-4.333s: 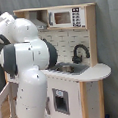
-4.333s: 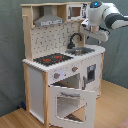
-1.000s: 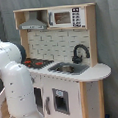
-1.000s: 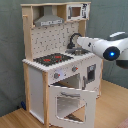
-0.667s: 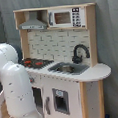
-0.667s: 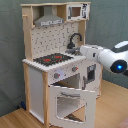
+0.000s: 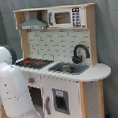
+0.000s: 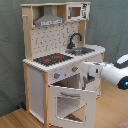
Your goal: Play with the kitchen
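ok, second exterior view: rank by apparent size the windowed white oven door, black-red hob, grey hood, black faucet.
1. Windowed white oven door, open and nearest the camera, which inflates it.
2. Black-red hob and grey hood: look alike, not ranked.
3. Black faucet, smallest.

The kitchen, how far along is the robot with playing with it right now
Done: the oven door of the kitchen hangs open. In hand: the arm reaches in at knob height beside that opening. Left: the hob, sink and faucet look untouched.
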